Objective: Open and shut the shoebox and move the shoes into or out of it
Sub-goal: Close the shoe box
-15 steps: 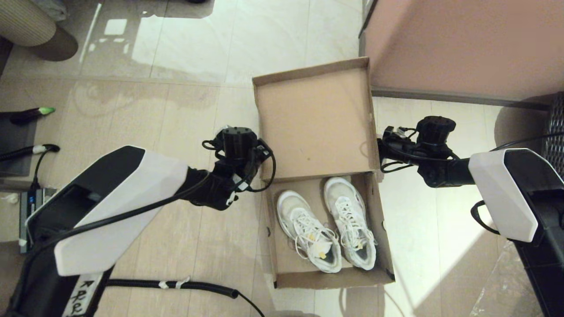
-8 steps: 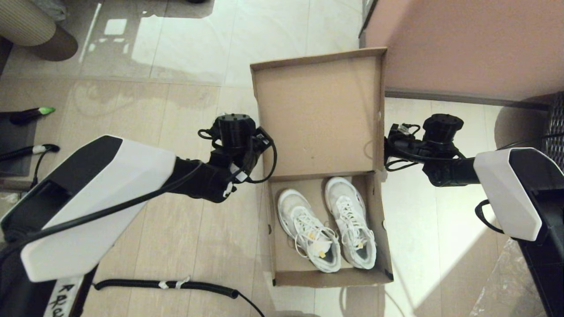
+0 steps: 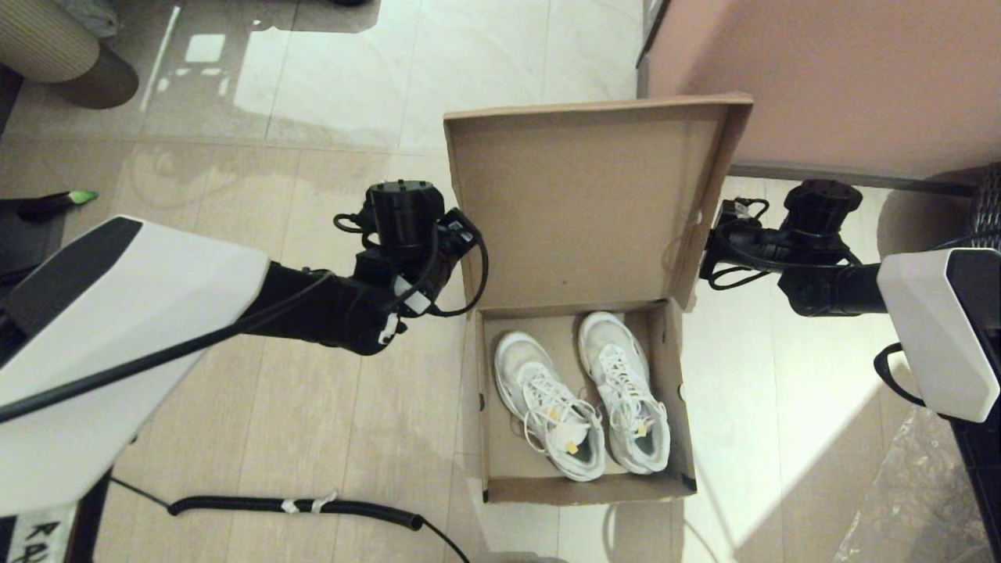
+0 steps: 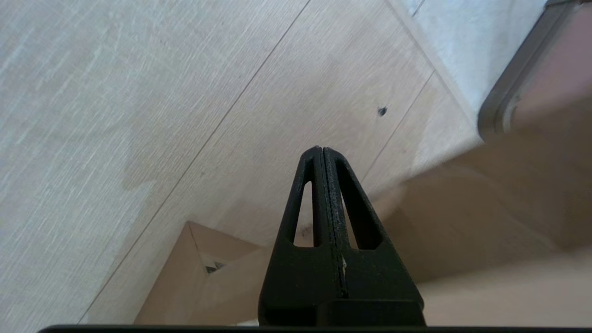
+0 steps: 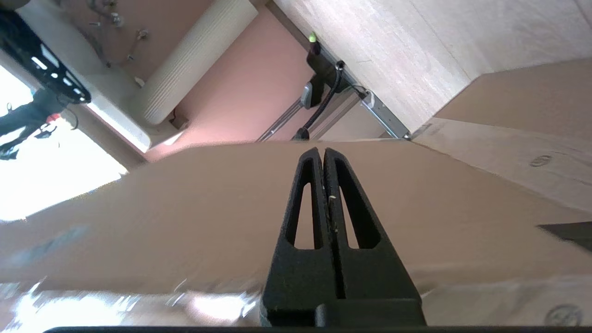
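The brown cardboard shoebox [image 3: 583,489] stands on the floor between my arms, its hinged lid [image 3: 579,203] raised steeply at the far side. Both white shoes [image 3: 551,414] [image 3: 629,399] lie side by side inside, toes away from me. My left gripper [image 4: 322,149] is shut and empty at the lid's left edge, its wrist [image 3: 403,219] showing beside it. On the opposite side, my right gripper [image 5: 322,150] is shut with its fingers [image 5: 335,194] lying against the lid's brown outer face [image 5: 185,208]; its wrist [image 3: 813,207] is at the lid's right edge.
A large pinkish-brown cabinet [image 3: 844,78] with a grey edge stands just behind and right of the lid. A black ribbed cable [image 3: 313,507] runs over the floor near me. A beige ribbed cylinder [image 3: 47,39] is far left, and clear plastic sheeting [image 3: 915,500] lies near right.
The lid has swung up from leaning back to much steeper, its far edge now nearer the camera. Both wrists have risen along its side edges. The shoes have not moved.
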